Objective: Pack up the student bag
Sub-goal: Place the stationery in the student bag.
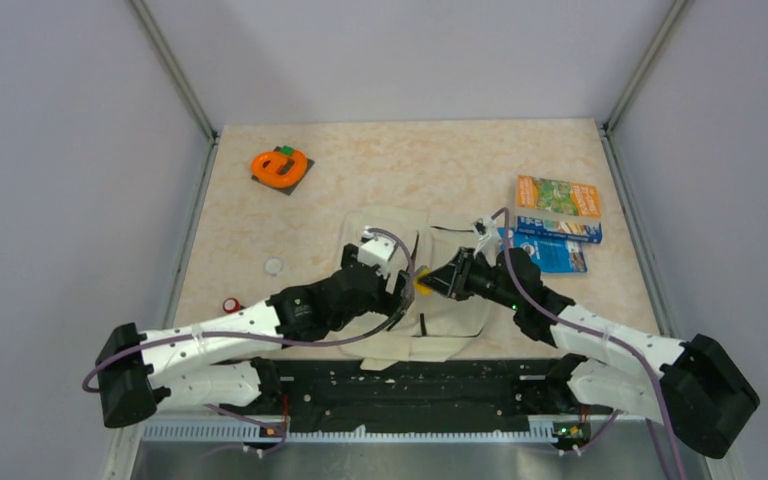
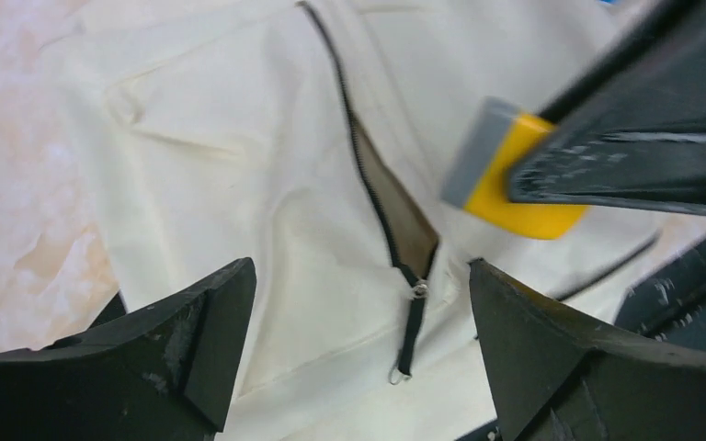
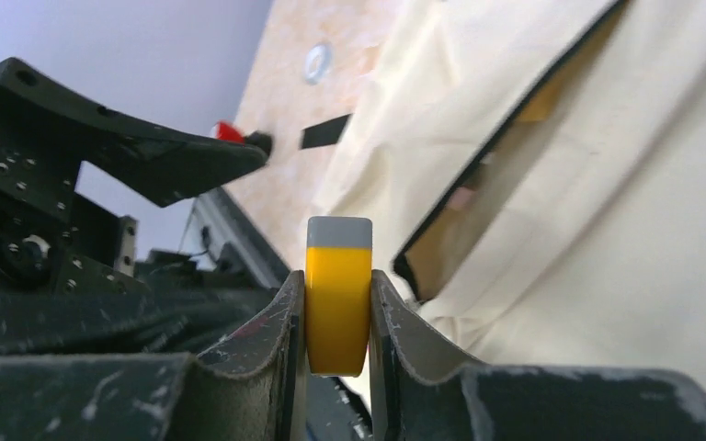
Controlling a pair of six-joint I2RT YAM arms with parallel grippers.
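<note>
The student bag (image 1: 455,318) lies flat by the middle of the desk's near edge, its zip pocket (image 2: 404,225) barely agape. The right gripper (image 3: 335,303), clamped on a yellow-and-grey block (image 3: 337,276), may snag slack cloth and miss the slit, since the left gripper (image 2: 358,276) hovers spread, holding nothing. The desk (image 1: 380,160) is marbled beige, with booklets (image 1: 558,222) toward its far right corner and grey walls around.

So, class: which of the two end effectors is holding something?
The right end effector, clamped on a yellow-and-grey block; the left end effector is open, empty.
</note>
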